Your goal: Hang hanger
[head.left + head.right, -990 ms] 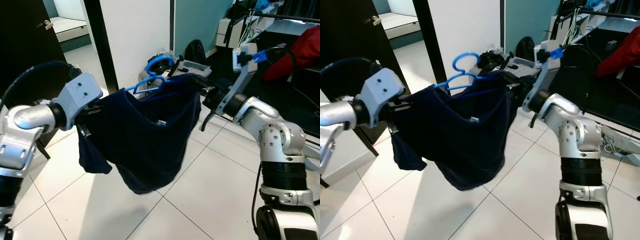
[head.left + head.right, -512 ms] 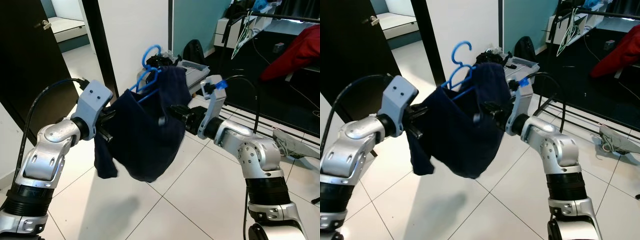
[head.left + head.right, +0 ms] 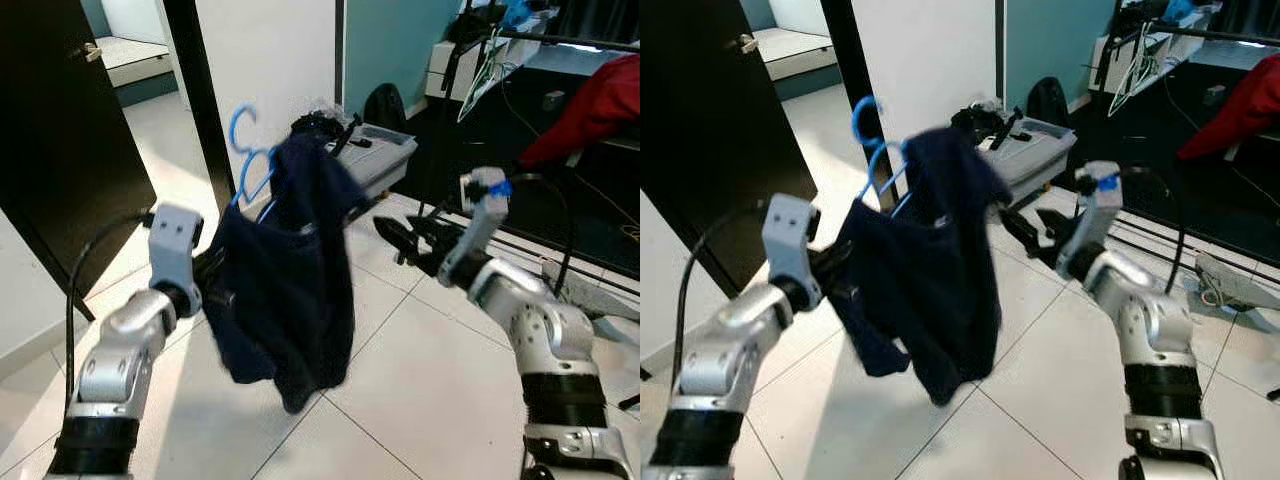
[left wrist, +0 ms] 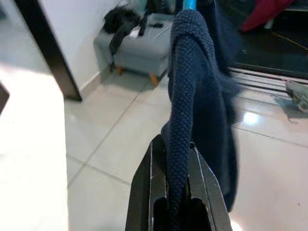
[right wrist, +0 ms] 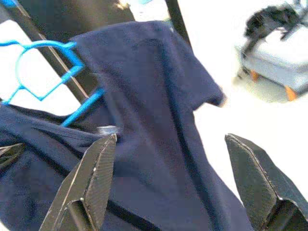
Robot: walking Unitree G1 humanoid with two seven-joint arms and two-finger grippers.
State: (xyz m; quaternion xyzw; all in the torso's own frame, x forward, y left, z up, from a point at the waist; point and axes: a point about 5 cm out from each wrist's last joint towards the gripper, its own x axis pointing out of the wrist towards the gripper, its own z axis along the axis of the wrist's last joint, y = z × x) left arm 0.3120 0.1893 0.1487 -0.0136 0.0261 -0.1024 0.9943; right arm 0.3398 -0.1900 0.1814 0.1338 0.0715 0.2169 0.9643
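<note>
Left end effector [image 4: 175,192]: pressed together on a fold of the dark navy garment [image 3: 295,270]; in the left wrist view the knit cloth runs up from between the two black fingers [image 4: 149,192]. In the left eye view it sits left of centre, at the garment's left edge.
Right end effector [image 5: 175,178]: spread wide, holding nothing; its two fingers frame the garment in the right wrist view. In the left eye view it sits right of centre [image 3: 400,235], apart from the cloth.
Dark navy garment: hangs in the centre of the frame, bunched and draped, its lower end well above the floor; one shoulder rises to a peak at upper centre.
Blue hanger [image 3: 245,150]: inside the garment, its hook sticking up at upper left of centre, against the white wall [image 3: 265,60]; its blue bars also show in the upper left of the right wrist view [image 5: 43,67].
Floor [image 3: 420,400]: pale tiles with dark grout lines.
Grey footstool [image 3: 380,155]: beyond the garment, upper centre, with black items on top.
Dark door [image 3: 60,150]: upper left of the frame.
Clothes rail [image 3: 570,42]: upper right, with a red garment [image 3: 590,105] behind it.
</note>
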